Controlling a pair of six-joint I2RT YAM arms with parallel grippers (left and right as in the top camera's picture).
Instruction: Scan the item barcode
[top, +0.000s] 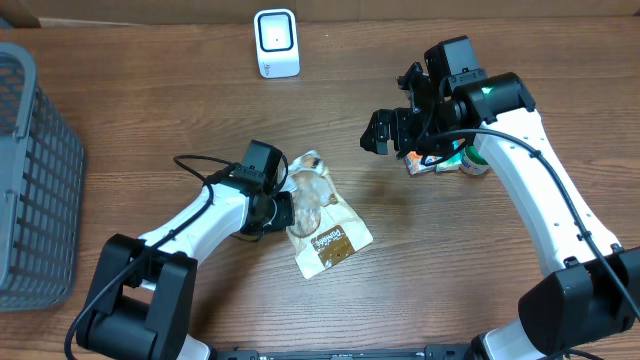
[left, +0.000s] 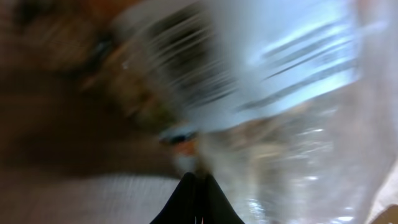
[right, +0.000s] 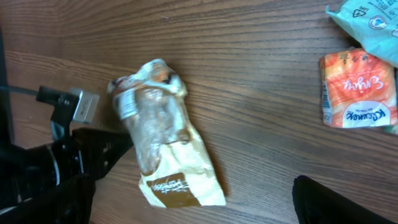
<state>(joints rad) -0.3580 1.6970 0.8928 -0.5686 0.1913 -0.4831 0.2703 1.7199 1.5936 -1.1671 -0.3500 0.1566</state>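
Brown wood-grain table (top: 150, 90) under even light, a grey mesh basket (top: 35, 170) at its left edge.

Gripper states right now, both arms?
Left gripper: shut, against the snack bag; whether it pinches the bag cannot be told.
Right gripper: open, holding nothing.

Crumpled snack bag (right: 165, 140) on table (right: 261, 62); orange packet (right: 357, 90) apart.

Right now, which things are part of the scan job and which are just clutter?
In the job:
snack bag, white label showing
white scanner, upright at the far edge
left gripper, shut at the bag's edge
right gripper, open, holding nothing

Lying about, as far as I can tell:
orange packet
teal packet
grey basket
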